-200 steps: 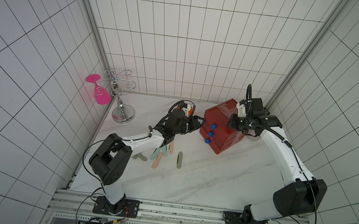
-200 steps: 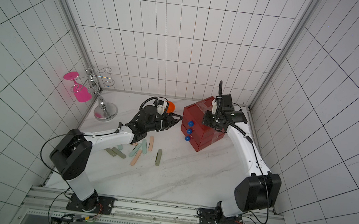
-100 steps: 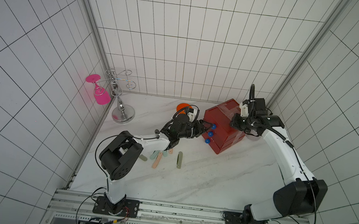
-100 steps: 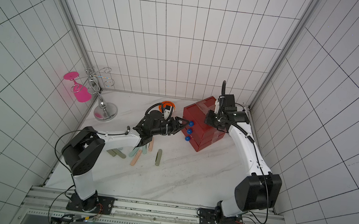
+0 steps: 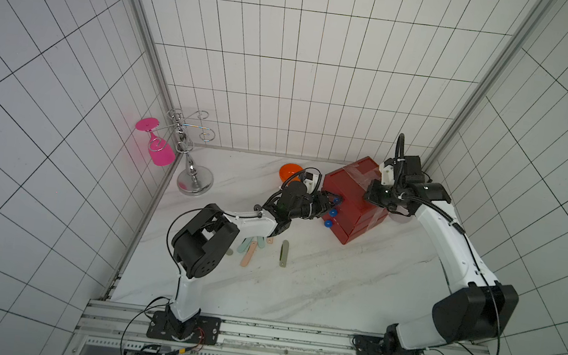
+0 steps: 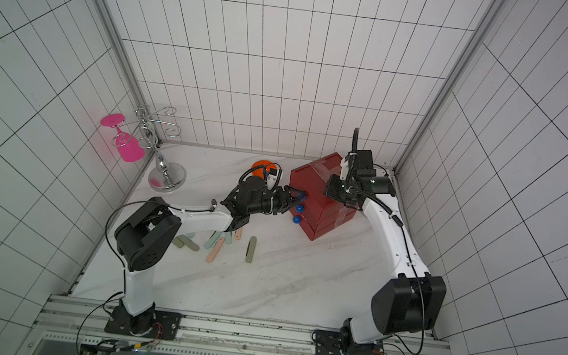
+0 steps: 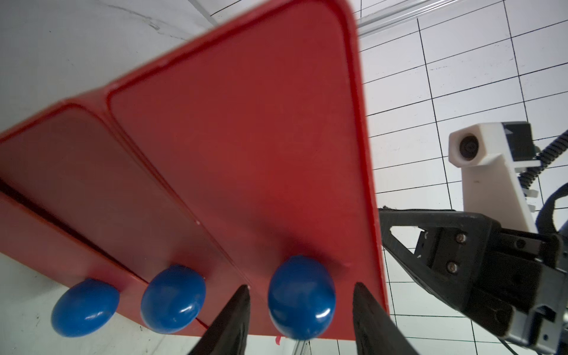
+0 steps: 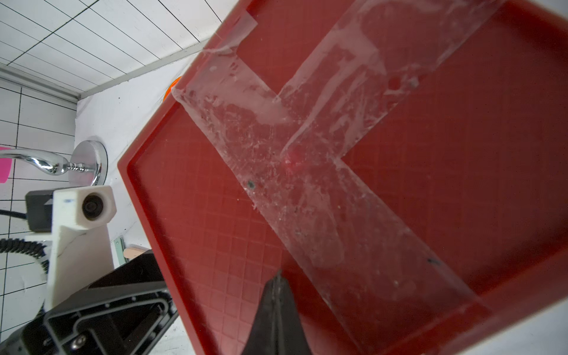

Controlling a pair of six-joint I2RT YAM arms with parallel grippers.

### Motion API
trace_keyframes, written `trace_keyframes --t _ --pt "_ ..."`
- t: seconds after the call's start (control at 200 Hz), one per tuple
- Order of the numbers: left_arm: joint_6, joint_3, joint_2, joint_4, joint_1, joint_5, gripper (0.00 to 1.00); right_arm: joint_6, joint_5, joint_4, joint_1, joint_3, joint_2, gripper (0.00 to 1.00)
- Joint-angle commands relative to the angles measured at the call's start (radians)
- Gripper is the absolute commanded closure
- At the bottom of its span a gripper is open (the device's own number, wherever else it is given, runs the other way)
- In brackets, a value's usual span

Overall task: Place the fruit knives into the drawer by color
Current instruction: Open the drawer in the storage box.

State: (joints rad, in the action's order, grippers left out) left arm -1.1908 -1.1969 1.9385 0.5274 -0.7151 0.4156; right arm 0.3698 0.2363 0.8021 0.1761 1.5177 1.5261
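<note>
Fruit knives, slim matte plastic sticks with rounded ends in peach-pink, mint-green and olive-grey, lie loose in a cluster on the white marble tabletop. Some are partly under the left forearm, and neither gripper holds one. Their destination, the small red plastic chest of three stacked drawers, stands near the back wall with clear tape across its top. No drawer is out far enough to take a knife.

The left gripper is level with the top drawer's blue ball knob. Its two dark fingers are spread, one on each side of the knob. A sliver of red shows between each tip and the blue, so nothing is pinched yet. The knob sits straight ahead between the tips. The drawer should slide out along the gripper's own line, back toward the knives, and I judge that the coming pull depends on this alignment. The step in hand seems to be a squeeze, then a straight draw.

The right gripper is empty, fingers pressed together, with its tips at the chest's taped top. It looks placed to brace the chest against the pull, though firm contact cannot be confirmed. The left arm is nearer the knives; the right reaches in from beyond the chest
</note>
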Motion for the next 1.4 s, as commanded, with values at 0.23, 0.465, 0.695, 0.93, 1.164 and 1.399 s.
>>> trace_keyframes --t 0.23,0.465,0.695,0.93,1.164,1.399 --pt "-0.029 -0.073 0.069 0.045 0.000 0.000 0.58 -0.002 0.018 0.022 -0.012 -0.033 0.016 0.99" --pt "-0.029 -0.069 0.070 0.045 0.002 -0.009 0.73 -0.002 0.024 0.020 -0.013 -0.041 0.020 0.98" --pt "-0.033 -0.019 0.035 0.062 0.009 -0.017 0.89 -0.002 0.016 0.020 -0.014 -0.042 0.020 0.99" --pt "-0.019 0.104 -0.068 0.060 0.032 -0.026 0.90 0.007 0.007 0.019 -0.019 -0.050 0.022 0.99" --pt "0.033 0.250 -0.211 0.002 0.079 -0.026 0.90 0.009 0.003 0.019 -0.019 -0.062 0.011 0.99" --pt "0.073 0.325 -0.293 -0.053 0.096 -0.036 0.87 0.013 0.004 0.019 -0.020 -0.077 0.003 0.99"
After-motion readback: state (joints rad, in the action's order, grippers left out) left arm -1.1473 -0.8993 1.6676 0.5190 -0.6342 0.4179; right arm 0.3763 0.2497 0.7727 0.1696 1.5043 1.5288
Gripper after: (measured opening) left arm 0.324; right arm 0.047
